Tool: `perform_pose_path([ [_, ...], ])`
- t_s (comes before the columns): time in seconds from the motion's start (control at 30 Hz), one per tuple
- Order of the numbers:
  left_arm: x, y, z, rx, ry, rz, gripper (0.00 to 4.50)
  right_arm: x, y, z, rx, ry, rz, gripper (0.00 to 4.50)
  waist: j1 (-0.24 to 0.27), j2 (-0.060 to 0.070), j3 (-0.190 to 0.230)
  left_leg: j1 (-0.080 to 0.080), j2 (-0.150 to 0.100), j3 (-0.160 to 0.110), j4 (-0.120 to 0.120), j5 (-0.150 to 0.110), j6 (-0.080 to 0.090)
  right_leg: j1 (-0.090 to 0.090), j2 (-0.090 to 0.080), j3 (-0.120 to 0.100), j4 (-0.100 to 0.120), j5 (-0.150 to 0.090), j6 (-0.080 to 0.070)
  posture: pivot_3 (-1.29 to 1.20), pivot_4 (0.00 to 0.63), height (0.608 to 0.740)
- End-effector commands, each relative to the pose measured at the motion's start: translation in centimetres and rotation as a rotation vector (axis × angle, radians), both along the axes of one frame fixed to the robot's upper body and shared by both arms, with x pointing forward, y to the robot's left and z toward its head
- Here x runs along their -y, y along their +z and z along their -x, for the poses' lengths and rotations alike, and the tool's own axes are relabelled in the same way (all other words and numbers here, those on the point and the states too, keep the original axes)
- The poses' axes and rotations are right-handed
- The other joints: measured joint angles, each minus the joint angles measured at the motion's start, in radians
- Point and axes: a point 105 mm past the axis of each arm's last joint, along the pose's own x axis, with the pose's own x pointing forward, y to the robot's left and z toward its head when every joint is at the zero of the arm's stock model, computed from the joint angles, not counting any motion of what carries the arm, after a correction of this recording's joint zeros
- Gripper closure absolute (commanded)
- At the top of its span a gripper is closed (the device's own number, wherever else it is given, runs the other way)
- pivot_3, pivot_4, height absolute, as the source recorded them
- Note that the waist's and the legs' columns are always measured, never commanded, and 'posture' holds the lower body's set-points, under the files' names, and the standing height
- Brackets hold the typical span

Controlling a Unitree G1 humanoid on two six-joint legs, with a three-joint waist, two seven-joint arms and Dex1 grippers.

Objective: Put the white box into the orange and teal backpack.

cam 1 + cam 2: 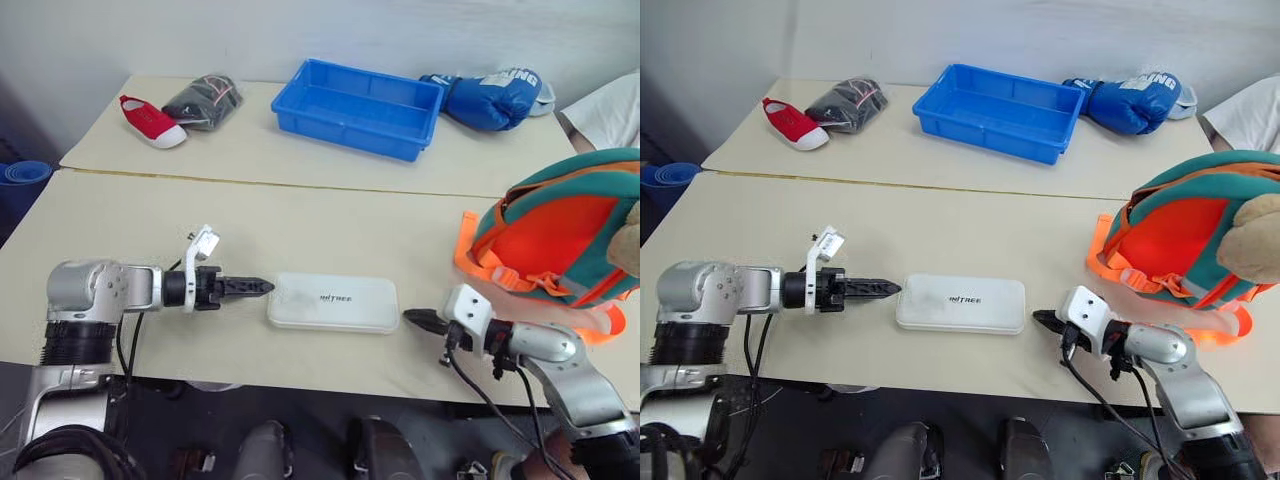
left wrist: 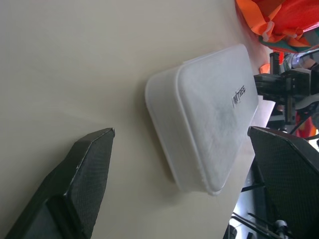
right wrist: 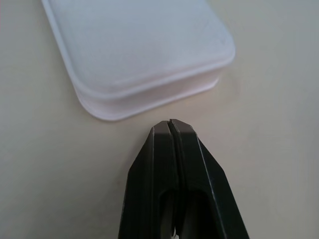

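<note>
White box (image 1: 333,302) flat on table, left pincer (image 2: 179,174) spread, right pincer (image 3: 169,127) pressed together

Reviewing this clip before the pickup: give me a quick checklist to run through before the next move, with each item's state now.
1. White box lies flat on the table, free of both grippers: ok.
2. Left gripper open, fingers just short of the box's end, no contact: ok.
3. Right gripper open for a grasp: not ok, shut, tips just short of the box.
4. Path from the box to the orange and teal backpack clear: ok.
5. Backpack's opening ready to receive: cannot tell.
</note>
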Motion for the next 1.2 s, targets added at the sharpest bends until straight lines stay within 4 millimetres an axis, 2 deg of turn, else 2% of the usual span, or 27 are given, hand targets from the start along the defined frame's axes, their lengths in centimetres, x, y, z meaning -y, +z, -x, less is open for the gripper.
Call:
perform_pose_path([
  [0.03, 1.5, -1.5, 1.2, -0.121, -0.046, 0.027, 0.02, -0.9, 0.6, -0.7, 0.03, 0.02, -0.012, 4.5, 0.001, 0.0, 0.0, 0.0, 0.0, 0.0, 0.0, 0.0, 0.0, 0.0, 0.0, 0.0, 0.0, 0.0, 0.0, 0.0, 0.15, 0.74],
  [0.27, 3.1, -2.2, 0.6, -0.199, -0.033, 0.061, 0.02, -1.9, 0.6, -1.3, 0.03, 0.058, -0.013, 4.5, 0.007, 0.0, 0.0, 0.0, -0.001, -0.001, 0.002, 0.0, 0.0, 0.001, -0.001, -0.001, 0.0, 0.0, 0.0, 0.0, 0.15, 0.74],
  [0.5, 5.1, 0.0, -0.2, -0.222, -0.093, 0.236, 0.02, -2.8, 0.8, -1.5, 0.039, 0.075, -0.031, 4.5, 0.005, 0.0, 0.0, -0.001, -0.002, -0.001, 0.003, 0.0, 0.0, 0.001, -0.002, -0.001, 0.002, 0.0, 0.0, 0.0, 0.15, 0.74],
  [0.6, 5.4, 0.3, -0.2, -0.228, -0.106, 0.259, 0.59, -2.9, 0.8, -1.5, 0.041, 0.073, -0.036, 4.5, 0.001, 0.0, 0.0, -0.001, -0.001, -0.001, 0.004, 0.0, 0.0, 0.0, -0.002, -0.001, 0.002, 0.0, 0.0, 0.0, 0.15, 0.74],
  [0.87, 5.3, 0.6, 0.1, -0.233, -0.125, 0.276, 2.96, -1.1, 0.3, -0.3, 0.034, 0.018, -0.036, 4.5, 0.0, 0.0, 0.0, -0.002, 0.0, -0.001, 0.004, -0.001, -0.001, -0.001, -0.001, 0.0, 0.003, 0.0, 0.0, 0.0, 0.15, 0.74],
  [0.9, 5.3, 0.7, 0.0, -0.219, -0.121, 0.266, 3.17, -0.8, 0.8, -0.1, 0.072, 0.015, -0.05, 4.5, 0.001, 0.0, 0.0, -0.001, 0.0, -0.001, 0.004, -0.001, -0.001, 0.0, -0.001, 0.0, 0.002, 0.0, 0.0, 0.0, 0.15, 0.74],
  [0.97, 5.4, 1.0, -0.2, -0.192, -0.108, 0.255, 3.22, -0.4, 1.7, 1.1, 0.106, 0.016, -0.12, 4.5, 0.006, 0.0, 0.0, -0.002, 0.0, -0.001, 0.004, -0.001, -0.001, 0.0, -0.001, -0.001, 0.002, 0.0, 0.0, 0.0, 0.15, 0.74],
  [1.03, 5.7, 2.3, -0.2, -0.133, -0.131, 0.281, 3.22, 0.4, 2.2, 2.2, 0.115, -0.027, -0.173, 4.5, 0.004, 0.0, 0.0, -0.002, 0.0, -0.002, 0.004, -0.001, -0.001, 0.0, -0.001, -0.001, 0.001, 0.0, 0.0, 0.0, 0.15, 0.74],
  [1.13, 6.4, 4.3, 1.1, -0.057, -0.24, 0.306, 3.22, 3.0, 3.0, 3.6, 0.127, -0.209, -0.264, 3.96, 0.004, -0.001, 0.0, -0.002, 0.0, -0.002, 0.004, -0.001, -0.001, 0.0, -0.001, -0.001, 0.001, 0.0, 0.0, 0.0, 0.15, 0.74],
  [1.2, 6.8, 4.5, 1.8, 0.015, -0.281, 0.279, 3.22, 5.2, 3.6, 4.3, 0.142, -0.353, -0.291, 3.32, 0.003, -0.001, 0.0, -0.002, 0.001, -0.002, 0.003, -0.001, -0.002, 0.0, 0.0, -0.001, 0.001, 0.0, 0.0, 0.0, 0.15, 0.74],
])
